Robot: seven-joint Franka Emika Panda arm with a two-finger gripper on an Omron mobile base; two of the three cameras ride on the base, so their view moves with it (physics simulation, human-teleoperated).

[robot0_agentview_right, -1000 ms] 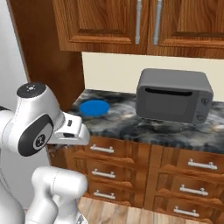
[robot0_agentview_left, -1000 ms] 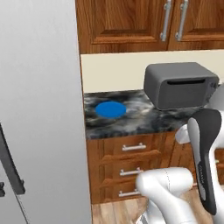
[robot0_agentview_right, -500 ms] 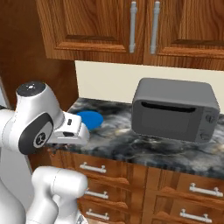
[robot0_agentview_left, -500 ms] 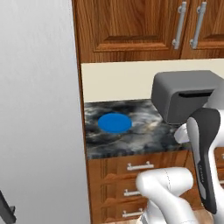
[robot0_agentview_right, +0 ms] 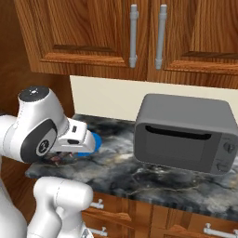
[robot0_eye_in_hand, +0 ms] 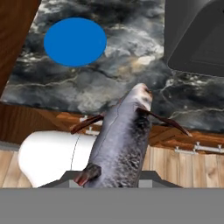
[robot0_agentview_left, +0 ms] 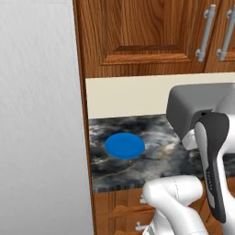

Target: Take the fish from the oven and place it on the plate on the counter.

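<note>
The claw (robot0_eye_in_hand: pixel 117 177) holds the fish (robot0_eye_in_hand: pixel 121 140), its jaws narrowed on the grey body near the tail, so that the fish juts away from the hand with its head toward the dark marble surface (robot0_eye_in_hand: pixel 131 61) and its thin reddish fins spread to both sides. In the hand view the fish hangs over the front edge of the surface, above the wooden drawers (robot0_eye_in_hand: pixel 175 138) and the plank floor, well apart from the blue plate (robot0_eye_in_hand: pixel 75 41). The plate lies flat on the surface near its left end, bare on top. In the left base view the plate (robot0_agentview_left: pixel 125 145) sits close to the tall pale grey panel (robot0_agentview_left: pixel 41 114) that bounds the surface (robot0_agentview_left: pixel 156 158) on that side, with the grey microwave (robot0_agentview_left: pixel 197 114) further right. In the right base view the microwave (robot0_agentview_right: pixel 183 132) stands on the surface (robot0_agentview_right: pixel 139 172) under 2 wooden cabinet doors (robot0_agentview_right: pixel 139 32) with silver handles, and the white arm covers most of the plate (robot0_agentview_right: pixel 95 140), leaving a blue sliver beside the wrist.
</note>
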